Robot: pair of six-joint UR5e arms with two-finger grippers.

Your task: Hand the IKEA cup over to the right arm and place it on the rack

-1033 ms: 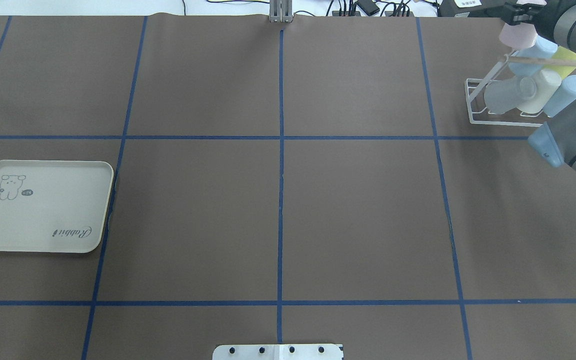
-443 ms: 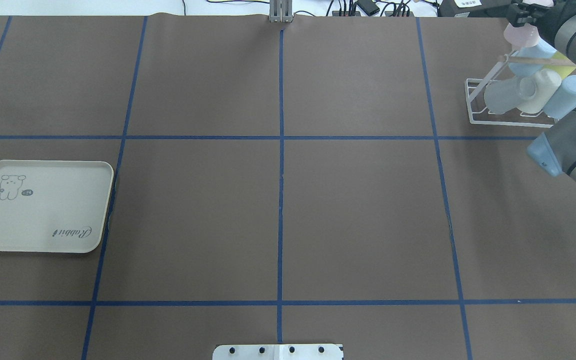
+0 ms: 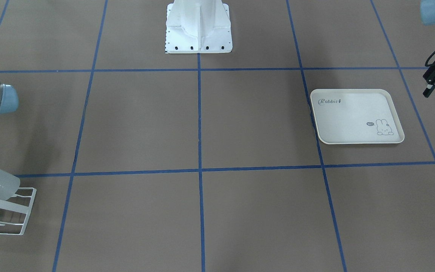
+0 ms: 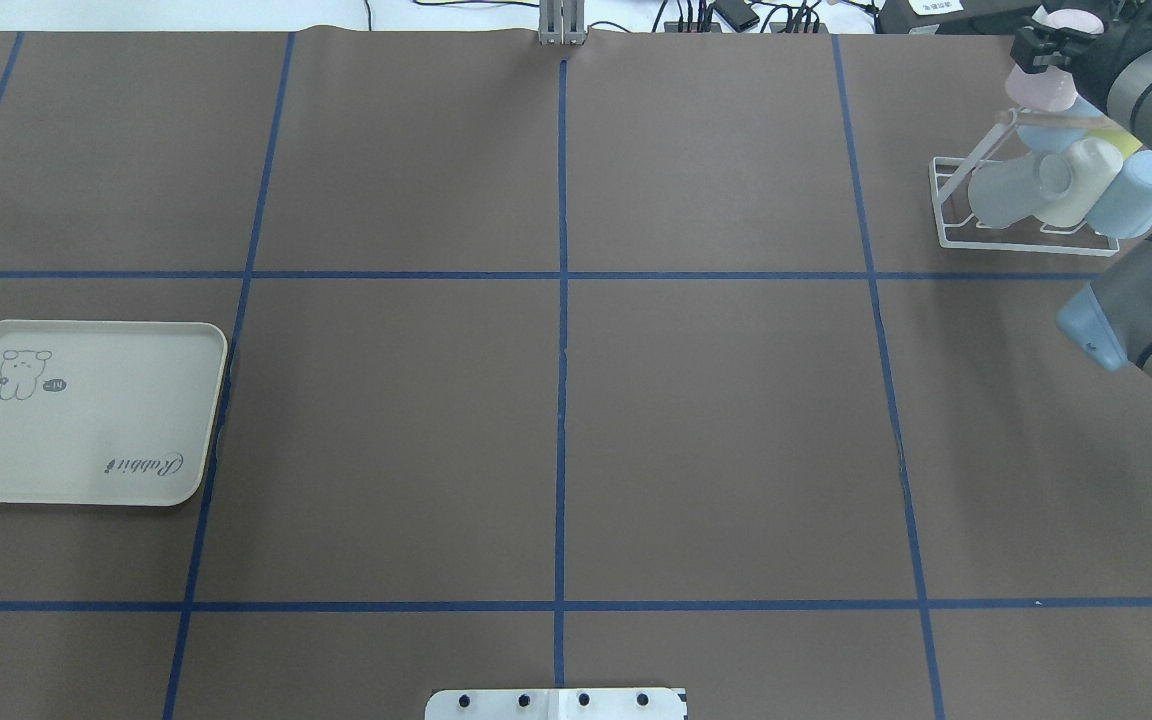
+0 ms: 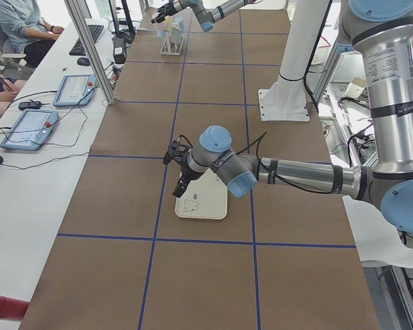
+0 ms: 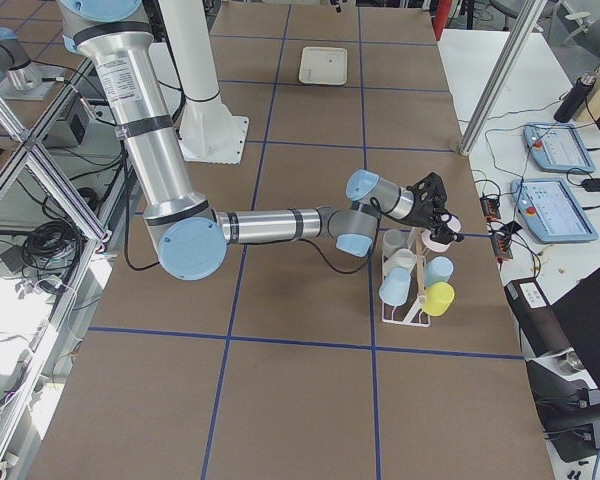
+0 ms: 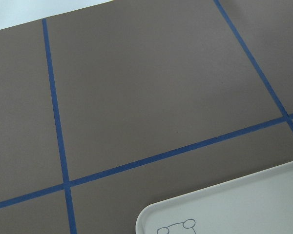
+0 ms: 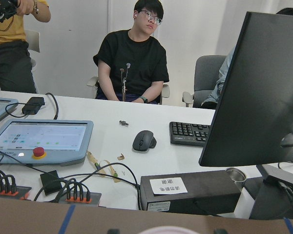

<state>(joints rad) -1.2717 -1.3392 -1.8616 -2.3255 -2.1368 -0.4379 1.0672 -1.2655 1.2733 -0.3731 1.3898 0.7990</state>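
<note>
Far right corner of the table (image 4: pixel 716 420): right gripper (image 4: pixel 1061 45) sits over the top of the rack (image 4: pixel 939 200), fingers clamped on the pink IKEA cup (image 4: pixel 1039 88). Cup is up at the rack's far end, right against the wooden dowel (image 4: pixel 1056 118) in the overhead view; can't tell if it's seated on a prong. The right-side view agrees: the cup (image 6: pixel 442 240) hangs just under the gripper (image 6: pixel 438 215), at the rack's operator-side end. The right wrist cam only catches a pale rim at the bottom edge, between two dark finger tips. Rack is already loaded with a grey-blue cup (image 4: pixel 1001 195), cream cup (image 4: pixel 1076 185), blue cup (image 4: pixel 1136 190) and yellow cup (image 4: pixel 1126 147), all slanted on the prongs. Right arm (image 4: pixel 1151 320) comes in from the right edge, its elbow near the rack's front. Left gripper (image 5: pixel 173 175) hovers clear of the table near the rabbit-print tray (image 4: pixel 86 450), jaws spread, nothing between them. It's cropped at the edge of the front view and out of the overhead view. The left wrist cam shows one tray corner (image 7: pixel 224 209) and blue tape lines.
</note>
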